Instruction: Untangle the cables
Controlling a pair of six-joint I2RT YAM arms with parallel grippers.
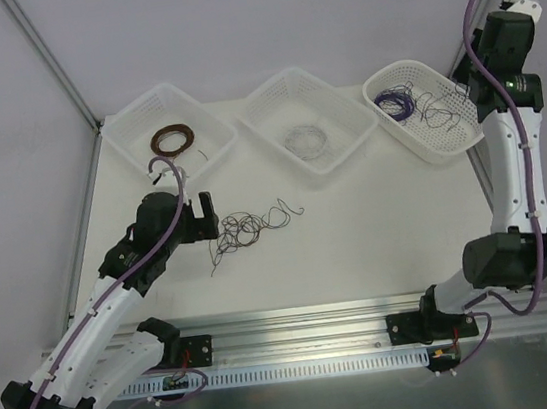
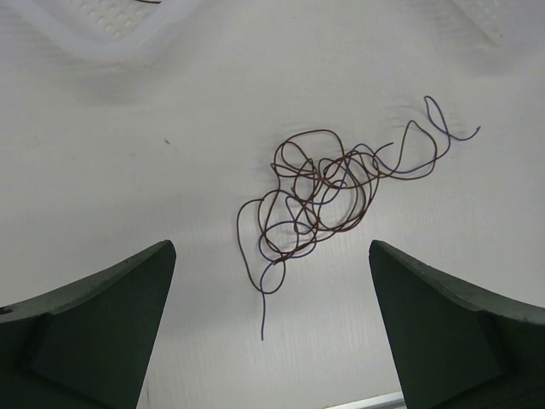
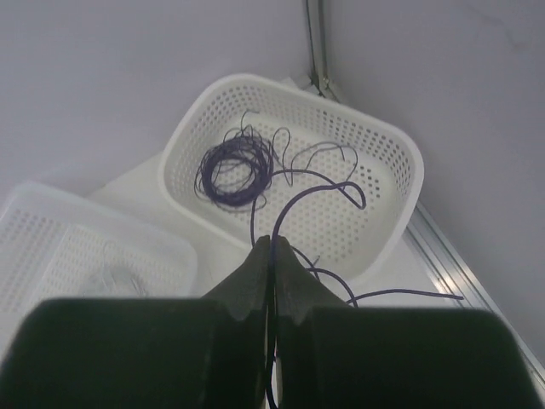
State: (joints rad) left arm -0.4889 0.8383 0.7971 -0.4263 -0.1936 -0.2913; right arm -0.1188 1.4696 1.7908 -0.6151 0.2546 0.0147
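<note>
The left jaws stand wide apart, touching nothing, close to the cables (image 2: 319, 192), a loose purple-and-brown scribble lying on the table (image 2: 128, 170). The right jaws are pressed together on a purple wire (image 3: 361, 198) above the right-hand basket (image 3: 298, 83). Below the pinch, the wire slips out of sight between them.

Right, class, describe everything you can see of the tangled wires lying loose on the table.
The tangled wires are very thin brown and purple strands, looped into a loose, flat scribble on the white table, outside the baskets. One tail trails toward the arm, another curls away. The left arm's open fingers hover either side, not touching it.
</note>
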